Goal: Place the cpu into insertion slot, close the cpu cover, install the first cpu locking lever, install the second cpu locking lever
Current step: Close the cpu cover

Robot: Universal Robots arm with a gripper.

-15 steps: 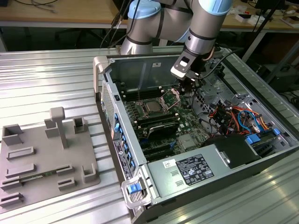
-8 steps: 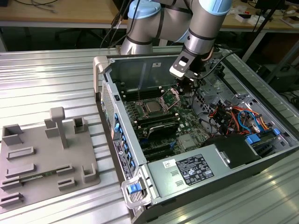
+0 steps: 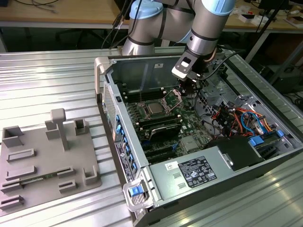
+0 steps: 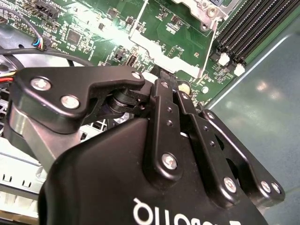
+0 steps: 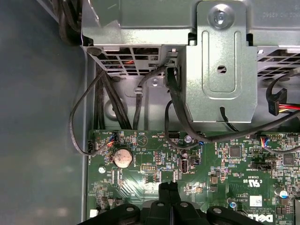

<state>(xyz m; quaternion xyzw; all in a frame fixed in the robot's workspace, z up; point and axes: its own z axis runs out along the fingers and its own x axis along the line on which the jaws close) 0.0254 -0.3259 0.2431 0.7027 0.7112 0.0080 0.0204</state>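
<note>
The case (image 3: 111,90) is open from above, free over the cpu (image 3: 155,109) and memory slots (image 3: 158,124). The raised cpu cover (image 3: 173,98) stands beside; cables (image 3: 239,117) crowd the exterior view's right, the power supply (image 3: 196,171) the near end.

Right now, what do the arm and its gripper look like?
The arm is built of silver-grey tubes with light blue joint caps and black seams. A small black-and-white box sits at its wrist, with dark cables beside it. The gripper is matte black, with hinged links fastened by silver screws and white lettering on its body.
</note>
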